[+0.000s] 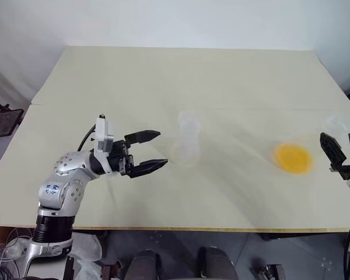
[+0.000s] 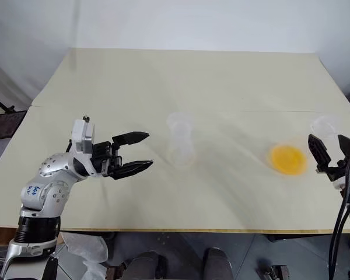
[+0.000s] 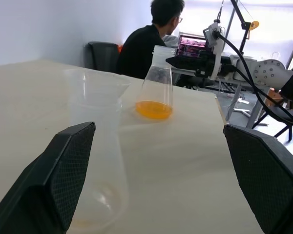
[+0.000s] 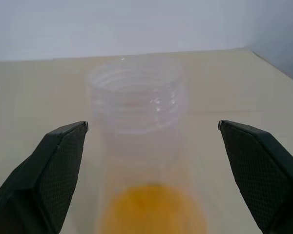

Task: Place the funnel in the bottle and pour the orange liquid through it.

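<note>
Already the funnel (image 1: 188,123) is sitting in the bottle (image 1: 186,149) near the middle of the desk (image 1: 163,76), with both claws standing open and holding nothing.

Off toward the robot's right, well apart from the bottle, the orange liquid (image 1: 293,158) is pooling in the bottom of a clear round-bodied vessel (image 4: 136,97) with a threaded mouth — the right claw (image 1: 340,149) is hovering just beside it, fingers spread either side. The left claw (image 1: 154,150) is pointing at the bottle from the robot's left, near it but not touching. Beyond the desk's far edge, in the left wrist view, a person (image 3: 146,41) is sitting.
</note>
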Controlling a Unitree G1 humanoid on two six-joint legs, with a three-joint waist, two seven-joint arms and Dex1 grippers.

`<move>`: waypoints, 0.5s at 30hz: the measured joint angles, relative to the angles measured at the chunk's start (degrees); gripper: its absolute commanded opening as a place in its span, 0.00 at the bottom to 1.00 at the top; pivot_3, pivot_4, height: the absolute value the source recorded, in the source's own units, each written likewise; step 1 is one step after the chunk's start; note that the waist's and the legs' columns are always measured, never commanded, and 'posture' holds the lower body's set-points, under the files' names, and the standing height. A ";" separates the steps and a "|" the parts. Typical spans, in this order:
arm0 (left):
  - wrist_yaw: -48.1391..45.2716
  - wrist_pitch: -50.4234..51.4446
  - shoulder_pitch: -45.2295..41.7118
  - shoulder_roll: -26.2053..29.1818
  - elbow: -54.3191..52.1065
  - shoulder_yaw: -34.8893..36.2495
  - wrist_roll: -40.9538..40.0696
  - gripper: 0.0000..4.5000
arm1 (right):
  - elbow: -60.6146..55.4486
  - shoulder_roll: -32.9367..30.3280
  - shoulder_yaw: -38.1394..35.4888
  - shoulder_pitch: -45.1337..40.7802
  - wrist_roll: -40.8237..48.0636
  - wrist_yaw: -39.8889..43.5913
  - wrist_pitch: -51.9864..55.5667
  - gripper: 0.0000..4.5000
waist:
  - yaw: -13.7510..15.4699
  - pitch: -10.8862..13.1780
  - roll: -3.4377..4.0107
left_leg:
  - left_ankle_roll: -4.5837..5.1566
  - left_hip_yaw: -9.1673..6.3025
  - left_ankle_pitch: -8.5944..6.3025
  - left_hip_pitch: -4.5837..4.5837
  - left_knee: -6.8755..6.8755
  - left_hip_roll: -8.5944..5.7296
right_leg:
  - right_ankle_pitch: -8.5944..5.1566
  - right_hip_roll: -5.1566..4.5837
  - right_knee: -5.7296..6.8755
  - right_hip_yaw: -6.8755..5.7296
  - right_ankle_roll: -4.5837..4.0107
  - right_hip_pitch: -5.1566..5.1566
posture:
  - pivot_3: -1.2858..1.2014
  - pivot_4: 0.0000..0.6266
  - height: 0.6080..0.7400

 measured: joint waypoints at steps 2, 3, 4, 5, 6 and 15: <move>0.27 0.00 0.19 0.00 -0.49 0.09 -0.01 0.99 | 1.34 -0.19 1.01 -1.28 -0.42 0.72 0.26 1.00 | 0.00 0.00 0.00 | 0.00 0.02 0.00 -0.01 0.01 -0.01 | 0.00 -0.01 0.00 0.00 0.00 0.00 | 0.52 0.24 1.00; 0.49 0.00 0.34 0.00 -0.94 0.15 -0.01 0.99 | 2.23 -0.19 1.23 -2.14 -0.51 0.91 0.34 1.00 | 0.02 0.00 0.00 | 0.00 0.02 0.00 -0.01 0.01 -0.02 | 0.00 -0.02 -0.01 0.01 0.00 0.00 | 0.52 0.24 1.00; 0.57 -0.02 0.37 0.00 -1.24 0.19 -0.01 0.99 | 2.96 -0.19 1.31 -2.78 -0.61 1.06 0.35 1.00 | 0.07 0.00 0.00 | 0.00 0.00 0.00 -0.01 0.01 -0.02 | 0.00 -0.01 -0.01 0.00 0.00 0.00 | 0.52 0.24 1.00; 0.68 -0.05 0.39 0.00 -1.38 0.31 -0.02 0.99 | 3.79 -0.20 1.51 -3.76 -1.18 1.24 0.34 1.00 | 0.08 0.00 0.00 | 0.00 0.01 0.00 -0.01 0.00 -0.02 | 0.00 -0.01 -0.01 0.00 0.00 0.00 | 0.52 0.24 1.00; 0.83 -0.06 0.41 0.00 -1.41 0.36 -0.02 0.99 | 4.26 -0.21 1.81 -4.29 -1.37 1.41 0.34 1.00 | 0.06 0.00 0.00 | 0.00 0.01 0.00 -0.01 0.00 -0.01 | 0.00 -0.01 -0.01 0.00 0.00 0.00 | 0.52 0.24 1.00; 1.21 -0.35 0.52 -0.16 -1.48 0.53 -0.02 1.00 | 8.26 -0.23 3.05 -8.33 -3.71 3.27 -0.06 0.91 | 0.01 0.00 0.00 | 0.00 0.03 0.00 -0.02 0.00 -0.01 | 0.00 -0.01 -0.02 0.00 0.00 -0.02 | 0.52 0.24 1.00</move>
